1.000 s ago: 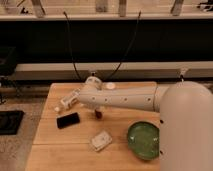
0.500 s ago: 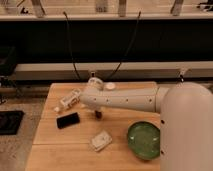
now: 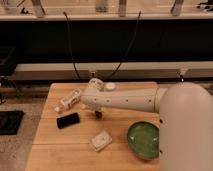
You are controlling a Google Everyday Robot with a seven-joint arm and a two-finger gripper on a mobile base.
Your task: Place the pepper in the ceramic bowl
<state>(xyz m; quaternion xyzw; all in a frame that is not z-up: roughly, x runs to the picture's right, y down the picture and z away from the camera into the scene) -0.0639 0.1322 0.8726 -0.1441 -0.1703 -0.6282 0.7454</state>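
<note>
The wooden worktop shows its far edge and its left edge running down towards 7 o'clock. Its right side is covered by the robot's white body. The white arm reaches across the middle from 3 o'clock, and the tool hangs under its far end, close to the worktop's centre, with its jaws standing wide. The pepper, a small dark red-brown shape, sits at the tool's tip. Whether the two touch cannot be told. The ceramic bowl, green and shallow, lies at 4 o'clock from the pepper, well apart from it, with its right rim running under the robot's body. A black phone lies flat at 9 o'clock, near the left edge. A white elongated object lies at 10 o'clock, and a small white packet at 6 o'clock. Markings on the packet cannot be read. Bare wood lies between the pepper and the bowl, and across the near left corner.
</note>
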